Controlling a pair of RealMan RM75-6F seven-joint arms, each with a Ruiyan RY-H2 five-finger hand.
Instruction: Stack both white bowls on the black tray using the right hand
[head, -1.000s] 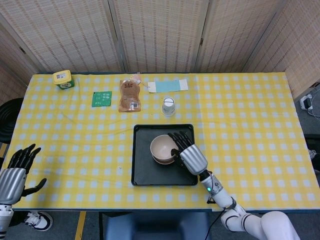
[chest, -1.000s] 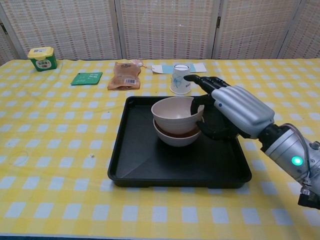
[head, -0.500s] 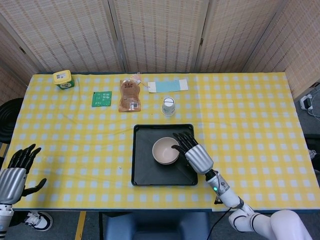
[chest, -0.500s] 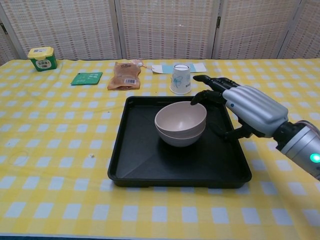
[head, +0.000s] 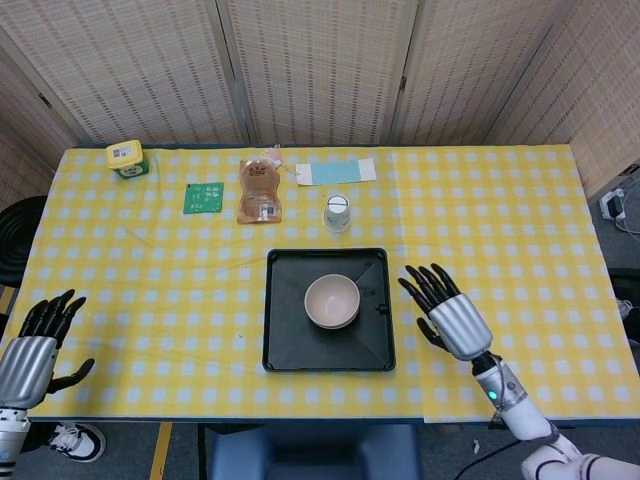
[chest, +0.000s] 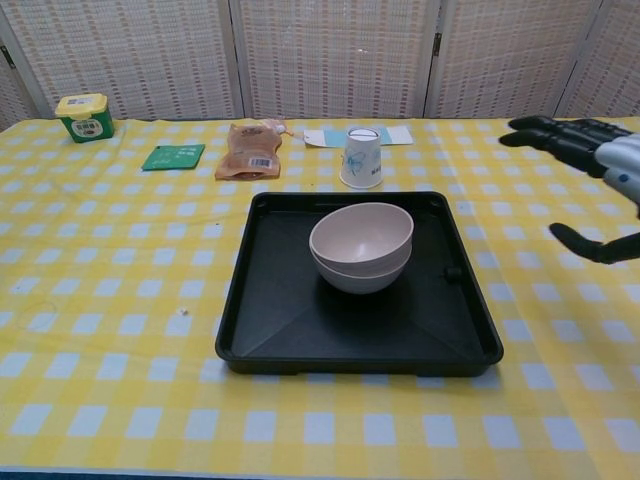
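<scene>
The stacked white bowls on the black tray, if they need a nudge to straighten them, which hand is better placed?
The right hand: it is open beside the black tray, near the stacked white bowls. The left hand sits at the table's far left edge.

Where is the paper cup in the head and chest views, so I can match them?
Head view: paper cup just above the black tray's far edge, centre.
Chest view: paper cup just behind the tray, upper centre.
Shared landmark: stacked white bowls.
</scene>
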